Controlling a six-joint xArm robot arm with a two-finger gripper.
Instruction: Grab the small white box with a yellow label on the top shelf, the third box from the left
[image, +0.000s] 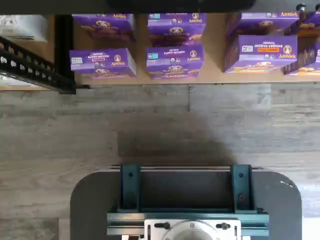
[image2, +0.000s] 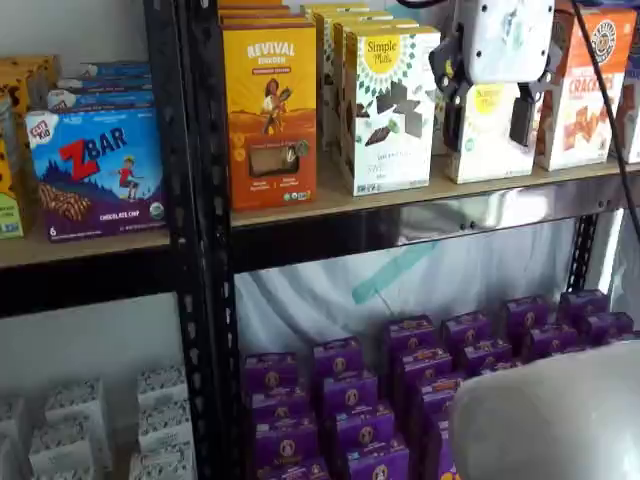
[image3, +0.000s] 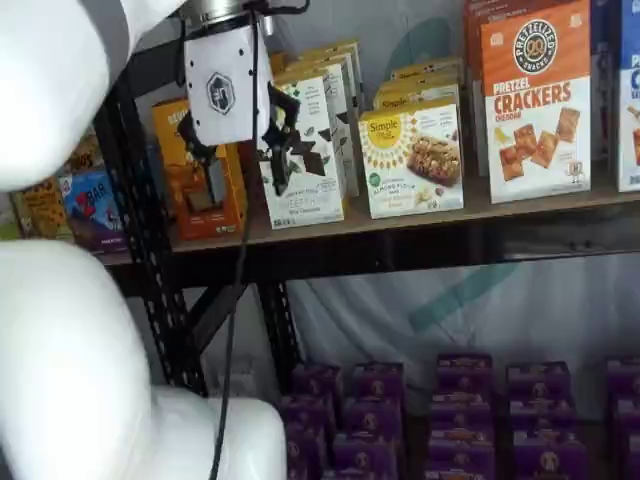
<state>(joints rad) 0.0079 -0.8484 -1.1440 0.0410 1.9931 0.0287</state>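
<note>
**Gripper is in front of the shelf; the small box stands behind it, farther in**

From left to right on the top shelf (image2: 330, 205), a shelf view shows first the orange-yellow Revival box (image2: 270, 115), then the taller white box (image2: 390, 108) with the dark chocolate pieces, and then the small white box (image2: 487, 135), which is the one to take. To the right of it stands the orange crackers box (image2: 590, 90). The small white box is upright, shorter than its neighbours, and its broad front with the yellow round logo faces out from the shelf. Its long side therefore runs left to right along the shelf edge.

The gripper (image2: 486, 120) hangs in front of the shelf with its two black fingers (image2: 522, 120) spread wide, and nothing is between them. In this shelf view the fingers frame the small white box, one on each side of its front. In the other view the gripper (image3: 235, 145) appears left of the box (image3: 412, 158), so I judge it is nearer to the camera than the shelf, not yet around the box.

The coming move, as I judge, is mostly a push forward, far into the shelf, keeping the fingers on the left and right sides of the box.
</note>
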